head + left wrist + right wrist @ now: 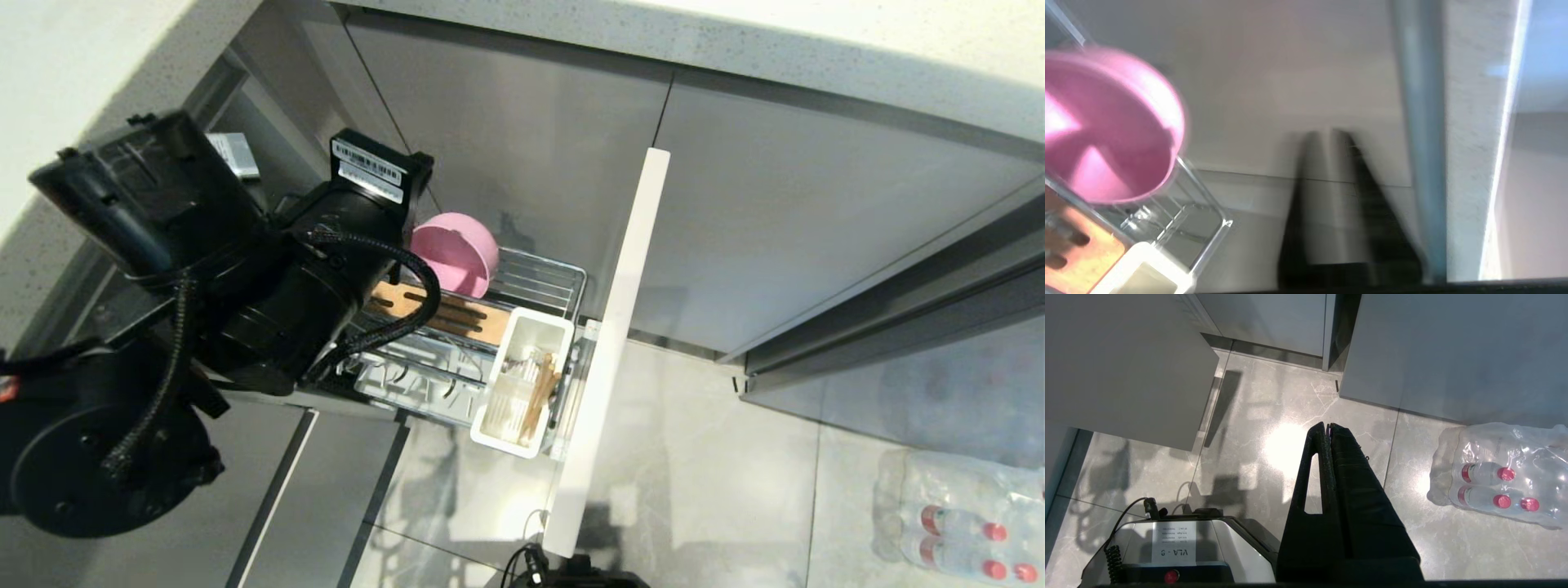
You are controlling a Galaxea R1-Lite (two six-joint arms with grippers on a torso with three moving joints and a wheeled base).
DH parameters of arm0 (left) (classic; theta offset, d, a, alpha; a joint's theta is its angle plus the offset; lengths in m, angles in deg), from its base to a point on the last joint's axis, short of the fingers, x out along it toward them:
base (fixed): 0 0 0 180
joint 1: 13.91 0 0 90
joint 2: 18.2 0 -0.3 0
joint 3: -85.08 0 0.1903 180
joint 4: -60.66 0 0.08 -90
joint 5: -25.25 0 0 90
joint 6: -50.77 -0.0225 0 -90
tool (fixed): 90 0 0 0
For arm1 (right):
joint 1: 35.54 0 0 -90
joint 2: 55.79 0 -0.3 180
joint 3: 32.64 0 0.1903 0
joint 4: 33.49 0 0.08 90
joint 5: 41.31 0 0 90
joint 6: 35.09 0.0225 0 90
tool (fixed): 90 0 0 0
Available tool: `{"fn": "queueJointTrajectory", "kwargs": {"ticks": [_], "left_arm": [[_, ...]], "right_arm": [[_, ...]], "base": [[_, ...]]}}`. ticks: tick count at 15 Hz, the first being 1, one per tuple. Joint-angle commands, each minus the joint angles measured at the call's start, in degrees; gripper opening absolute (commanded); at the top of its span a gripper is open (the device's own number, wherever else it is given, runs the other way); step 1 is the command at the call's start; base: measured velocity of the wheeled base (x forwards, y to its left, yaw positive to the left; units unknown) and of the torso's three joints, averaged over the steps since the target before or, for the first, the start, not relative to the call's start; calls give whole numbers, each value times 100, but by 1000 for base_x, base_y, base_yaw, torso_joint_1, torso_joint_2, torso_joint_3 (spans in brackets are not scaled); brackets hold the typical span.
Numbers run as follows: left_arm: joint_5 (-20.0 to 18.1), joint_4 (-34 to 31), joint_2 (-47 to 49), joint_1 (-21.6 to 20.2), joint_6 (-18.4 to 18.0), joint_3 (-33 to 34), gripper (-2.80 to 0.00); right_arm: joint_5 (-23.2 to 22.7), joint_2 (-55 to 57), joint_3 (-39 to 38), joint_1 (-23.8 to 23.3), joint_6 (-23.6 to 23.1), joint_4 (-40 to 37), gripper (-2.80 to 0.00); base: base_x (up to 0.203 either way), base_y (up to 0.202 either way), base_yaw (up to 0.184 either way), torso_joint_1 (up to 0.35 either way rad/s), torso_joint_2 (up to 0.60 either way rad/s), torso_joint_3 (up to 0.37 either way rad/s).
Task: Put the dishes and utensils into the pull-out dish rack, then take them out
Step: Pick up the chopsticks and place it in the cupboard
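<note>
The pull-out dish rack [522, 282] stands pulled out of the cupboard, so things can be dropped in from above. Its long pale front panel [612, 351] sticks out over the floor [718, 490].

The pink bowl [459, 251] sits at the back edge of the rack, tipped up on its side. It leans there, just behind the wooden strip [445, 312], probably so water can run off. It is small, round and smooth, with a dull pink colour. The wooden strip is light brown with dark slots cut in it.

The white utensil cup [522, 384] stands at the front corner of the rack, close to the front panel. The wooden chopsticks [540, 390] lie inside it, thin and pale brown. I cannot make out a spoon for sure. Beside the cup is the white plate tray [424, 377] with little prongs, and I see no plate on it.

The left pincer [1336, 136] is closed and holds nothing. It hangs near the bowl and does not touch it. The picture is too smeared to say more.

The right pincer [1328, 428] is closed too and empty. It hangs parked over the floor, far from the rack, because this arm has no job now. A pack of water bottles [1498, 477] lies on the floor nearby.
</note>
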Motion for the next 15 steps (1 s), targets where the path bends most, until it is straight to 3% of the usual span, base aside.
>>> {"fn": "queueJointTrajectory", "kwargs": {"ticks": [1, 4, 9, 12, 13, 15], "left_arm": [[8, 35, -145, 46, -273, -3, -280], [8, 35, -251, 203, -1296, -60, -280], [31, -27, -677, 387, -3390, -141, -280], [59, -70, -1226, 452, -4372, -284, -280], [122, -190, -1429, 457, -4695, -434, -280], [649, -613, -1669, 467, -5242, -937, -280]], "right_arm": [[4, 2, 0, 3, 1, 4, -280], [0, 1, 0, 3, 1, -2, -280], [-2, 0, 0, 3, 1, 4, -280], [4, 0, 0, 3, 1, 4, -280], [-4, 8, 0, 3, 10, 4, -280], [-5, 8, 0, 3, 5, -2, -280]], "base": [[0, 0, 0, 0, 0, 0], [0, 0, 0, 0, 0, 0], [0, 0, 0, 0, 0, 0], [0, 0, 0, 0, 0, 0], [0, 0, 0, 0, 0, 0], [0, 0, 0, 0, 0, 0]]}}
